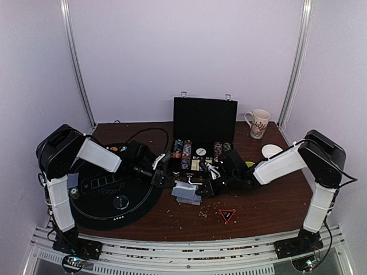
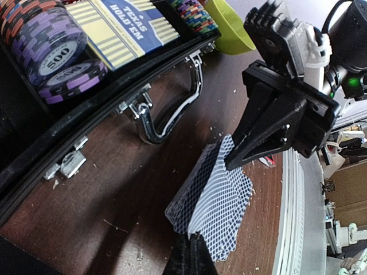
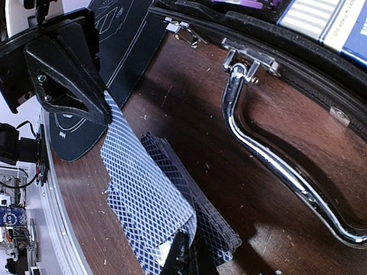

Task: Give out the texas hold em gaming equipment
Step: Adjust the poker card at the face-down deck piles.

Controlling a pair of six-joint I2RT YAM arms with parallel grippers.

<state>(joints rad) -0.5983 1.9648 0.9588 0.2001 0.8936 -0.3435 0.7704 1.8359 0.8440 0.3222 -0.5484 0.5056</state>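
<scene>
Playing cards [image 1: 187, 192] fan out before the case [image 1: 205, 117]. My left gripper [image 2: 189, 247] and right gripper [image 3: 184, 247] both pinch them.

The scene is enclosed by plain, pale lilac-white walls: a back wall [image 1: 183, 51], a left wall [image 1: 28, 69] and a right wall [image 1: 338, 69]. A thin metal strip [image 1: 77, 63] is fixed up the back left corner, and a second strip [image 1: 296, 57] up the back right corner; both are seen leaning inward towards the bottom. The space is filled by a dark brown wooden counter [image 1: 269, 206], whose surface is scattered with pale crumbs [image 1: 203, 213]. Its near edge is bordered by white slotted rails [image 1: 189, 252]. Soft, even light is cast from above, and a dull sheen is picked up on the wood. Beyond the counter's edge, only blurred clutter can be made out in the left wrist view.
</scene>
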